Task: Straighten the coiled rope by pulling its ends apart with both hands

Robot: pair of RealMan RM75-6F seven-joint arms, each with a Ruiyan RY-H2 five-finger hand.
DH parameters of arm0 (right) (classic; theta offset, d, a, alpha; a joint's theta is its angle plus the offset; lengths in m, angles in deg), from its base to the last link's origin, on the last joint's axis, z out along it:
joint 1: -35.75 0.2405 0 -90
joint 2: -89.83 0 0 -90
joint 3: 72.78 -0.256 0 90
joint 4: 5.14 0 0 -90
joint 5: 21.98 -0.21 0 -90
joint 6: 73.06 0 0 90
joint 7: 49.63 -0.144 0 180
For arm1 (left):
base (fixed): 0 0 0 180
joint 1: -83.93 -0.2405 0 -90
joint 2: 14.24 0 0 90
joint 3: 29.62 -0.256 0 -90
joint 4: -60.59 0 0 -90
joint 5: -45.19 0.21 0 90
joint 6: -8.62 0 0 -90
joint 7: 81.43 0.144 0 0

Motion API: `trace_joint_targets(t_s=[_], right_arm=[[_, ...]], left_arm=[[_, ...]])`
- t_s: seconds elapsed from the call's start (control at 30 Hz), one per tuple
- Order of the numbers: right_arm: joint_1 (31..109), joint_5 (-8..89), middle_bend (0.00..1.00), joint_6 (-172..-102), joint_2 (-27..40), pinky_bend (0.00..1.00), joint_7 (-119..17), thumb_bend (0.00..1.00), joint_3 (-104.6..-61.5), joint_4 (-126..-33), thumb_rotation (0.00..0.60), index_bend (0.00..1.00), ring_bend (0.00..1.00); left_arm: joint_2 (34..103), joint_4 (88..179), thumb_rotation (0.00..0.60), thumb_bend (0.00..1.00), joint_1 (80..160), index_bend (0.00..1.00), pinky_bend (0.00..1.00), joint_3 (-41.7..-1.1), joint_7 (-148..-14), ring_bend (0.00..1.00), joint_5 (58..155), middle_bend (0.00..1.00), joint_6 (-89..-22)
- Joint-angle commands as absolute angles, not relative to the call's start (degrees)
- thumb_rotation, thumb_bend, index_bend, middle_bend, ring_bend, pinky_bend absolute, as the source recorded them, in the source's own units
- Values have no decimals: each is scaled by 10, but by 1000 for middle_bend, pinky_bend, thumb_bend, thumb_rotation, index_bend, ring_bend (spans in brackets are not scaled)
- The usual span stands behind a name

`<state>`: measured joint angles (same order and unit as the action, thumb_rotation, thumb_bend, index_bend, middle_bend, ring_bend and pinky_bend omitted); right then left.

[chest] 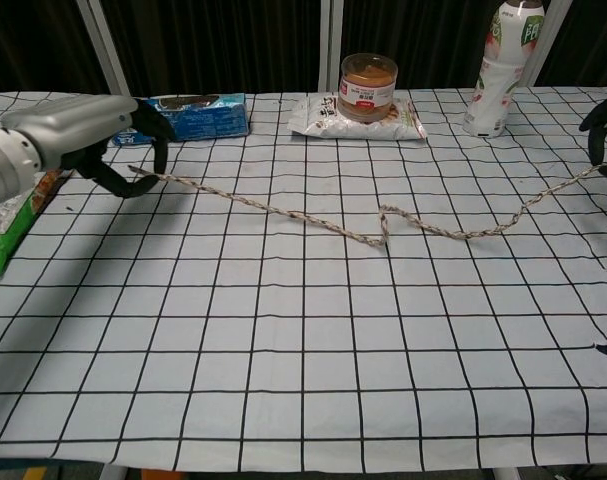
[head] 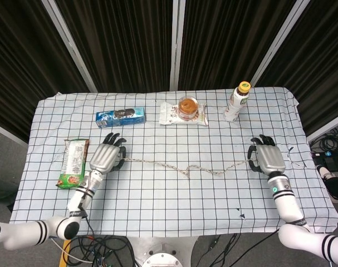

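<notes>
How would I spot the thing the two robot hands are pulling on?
Look at the checked tablecloth, at the open stretch in front of the snacks. A thin, pale braided rope runs across it from one side to the other. Unlike the packets and bottle, it is one long line with a small kink in the middle.

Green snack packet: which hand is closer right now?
Left. The left hand sits just right of the green snack packet, holding one rope end; the right hand is across the table at the other end.

Bare checkered tablecloth (head: pixel 174 194) lies open toward 6 o'clock; cookie box (head: pixel 120 115), jar (head: pixel 187 105) and bottle (head: pixel 236 102) crowd 12 o'clock.
</notes>
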<state>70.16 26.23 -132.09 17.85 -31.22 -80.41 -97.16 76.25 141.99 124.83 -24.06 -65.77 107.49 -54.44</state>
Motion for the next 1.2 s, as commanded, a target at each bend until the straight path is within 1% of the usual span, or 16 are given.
trace_joint_targets(t_s=[0.03,0.37,0.67,1.07,1.13,1.2], right_arm=[[693,261,173,-1318,182,0,-322,587,-802,-958,600,657,0],[681,258,173,-1298,165,0,-350,588,-805,-901,600,658,0],[673,255,173,-1279,146,0,-361,588,-806,-855,600,658,0],[669,275,168,-1247,105,0,-390,586,-808,-791,600,660,0],[668,279,165,-1245,99,0,-394,571,-809,-782,600,654,0],[667,283,158,-1243,95,0,-396,524,-809,-776,600,638,0]], left_arm=[[747,1416,600,404,1217,588,0,-255,-691,60,1100,188,-567],[756,1391,600,404,1186,588,0,-263,-707,60,1128,188,-575],[765,1364,600,403,1171,588,0,-257,-726,60,1135,188,-563],[782,1331,600,401,1164,587,0,-245,-738,60,1140,188,-544],[784,1326,600,401,1163,587,0,-244,-737,60,1140,188,-540],[786,1322,600,400,1162,576,0,-244,-736,60,1140,188,-536]])
